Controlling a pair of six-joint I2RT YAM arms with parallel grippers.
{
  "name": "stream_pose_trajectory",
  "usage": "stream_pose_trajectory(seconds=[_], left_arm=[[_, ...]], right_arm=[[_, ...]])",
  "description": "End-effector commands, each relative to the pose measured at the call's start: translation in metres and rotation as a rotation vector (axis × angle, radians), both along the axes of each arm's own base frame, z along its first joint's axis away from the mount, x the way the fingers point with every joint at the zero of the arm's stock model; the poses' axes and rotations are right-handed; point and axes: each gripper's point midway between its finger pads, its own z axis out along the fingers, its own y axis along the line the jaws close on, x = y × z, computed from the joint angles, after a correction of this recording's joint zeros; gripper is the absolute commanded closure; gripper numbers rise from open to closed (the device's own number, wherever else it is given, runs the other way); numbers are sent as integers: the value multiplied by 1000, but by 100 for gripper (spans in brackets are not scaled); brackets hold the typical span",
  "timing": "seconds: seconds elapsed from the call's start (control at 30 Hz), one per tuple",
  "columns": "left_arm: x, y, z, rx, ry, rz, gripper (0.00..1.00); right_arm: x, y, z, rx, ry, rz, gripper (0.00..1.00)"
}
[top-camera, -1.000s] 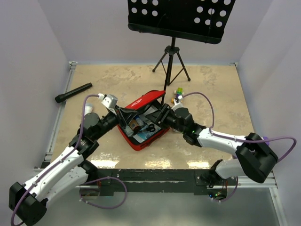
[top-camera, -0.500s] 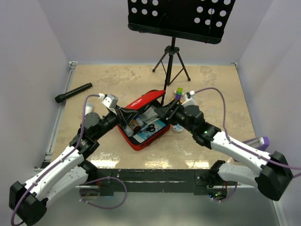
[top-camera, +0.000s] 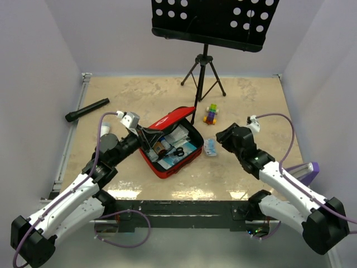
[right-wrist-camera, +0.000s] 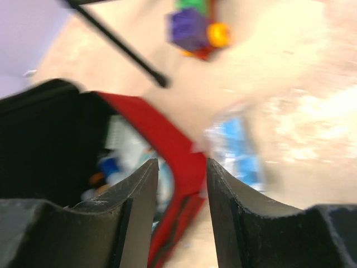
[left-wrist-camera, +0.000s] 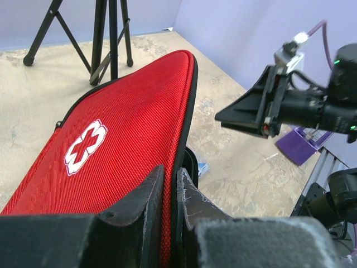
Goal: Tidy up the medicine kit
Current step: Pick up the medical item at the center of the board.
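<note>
The red medicine kit [top-camera: 167,167] lies open at the table's middle, with scissors [top-camera: 177,151], small bottles [top-camera: 162,146] and packets inside. My left gripper [top-camera: 146,134] is shut on the edge of its raised lid. In the left wrist view the lid [left-wrist-camera: 128,111] with its white cross [left-wrist-camera: 85,146] fills the left and middle of the frame, pinched in my left gripper [left-wrist-camera: 170,184]. My right gripper [top-camera: 221,135] is open and empty, apart from the kit to its left. Its blurred wrist view shows the open right gripper [right-wrist-camera: 181,162] facing the kit's red wall [right-wrist-camera: 162,134]. A blue-and-white packet [top-camera: 210,147] lies on the table between them, also in the right wrist view [right-wrist-camera: 240,148].
A coloured block toy [top-camera: 211,114] sits behind the packet. A music stand's tripod [top-camera: 203,78] stands at the back centre. A black flashlight [top-camera: 87,110] lies at the far left. A purple object [top-camera: 308,167] is at the right edge.
My right gripper pulled away from the kit's right edge and swung right. The blue-and-white packet now lies uncovered beside the kit. My left gripper still holds the lid.
</note>
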Motion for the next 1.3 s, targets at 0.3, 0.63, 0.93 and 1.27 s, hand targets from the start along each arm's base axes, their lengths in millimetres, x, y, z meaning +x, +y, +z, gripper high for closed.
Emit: stream_pose_trajectory(seconds=[0.3, 0.63, 0.93, 1.27], left_arm=[[8, 9, -18, 45, 63, 62, 100], [7, 9, -19, 46, 64, 62, 100], [7, 9, -21, 47, 60, 59, 100], [9, 9, -24, 57, 68, 64, 100]], right_arm=[[18, -7, -77, -20, 106, 77, 46], [59, -10, -94, -103, 123, 97, 45], [59, 7, -119, -92, 159, 199, 47], [57, 8, -117, -96, 171, 214, 100]])
